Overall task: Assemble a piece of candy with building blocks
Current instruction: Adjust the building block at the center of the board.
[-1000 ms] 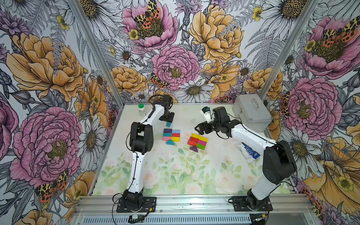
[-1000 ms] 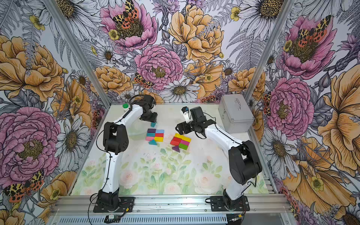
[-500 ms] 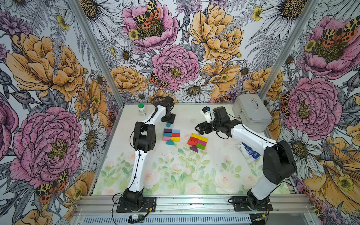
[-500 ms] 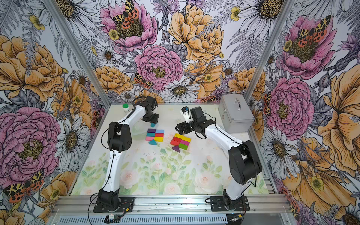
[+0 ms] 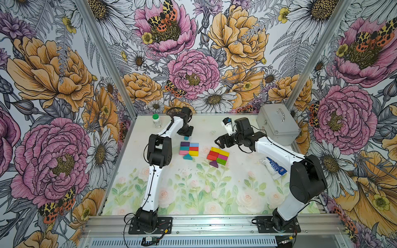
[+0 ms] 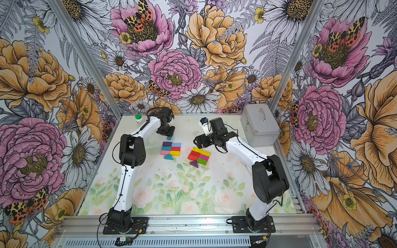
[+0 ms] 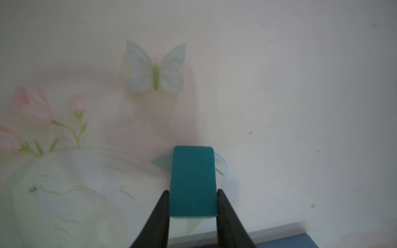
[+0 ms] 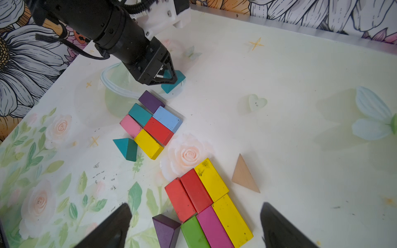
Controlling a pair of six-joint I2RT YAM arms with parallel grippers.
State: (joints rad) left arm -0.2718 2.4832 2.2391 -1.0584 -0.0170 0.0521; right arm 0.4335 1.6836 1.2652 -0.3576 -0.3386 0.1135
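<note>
A floral-print mat (image 5: 214,193) covers the table, with flowered walls on three sides. A white bottle (image 5: 157,120) with a green cap stands at the back edge. A silver metal case (image 5: 277,127) sits at the back on the right arm's side. A blue-and-white snack packet (image 5: 274,168) lies beside that arm, well apart from the bricks.

A pale green rounded shape is printed on the mat under the left gripper (image 8: 169,79).

Mid-table, two flat groups of bricks lie near each other but apart. The left group (image 8: 154,122) is purple, teal, light blue, pink, red and yellow, with a teal triangle (image 8: 126,148) just beside its pink and yellow bricks. The right group (image 8: 206,204) has two red, two yellow, a magenta and a green brick, with a purple triangle (image 8: 166,232) against the green one. A tan triangle (image 8: 245,176) lies alone just beside this group.

The left gripper is clamped on a teal block (image 7: 192,171). Its black fingers (image 7: 159,214) press opposite sides near one end, and most of the block juts past the tips. The block sits just behind the purple brick, over the mat's printed pattern; whether it touches the mat cannot be told.

The right gripper (image 5: 219,143) hangs just behind the right group, fingers spread wide with nothing between them.
</note>
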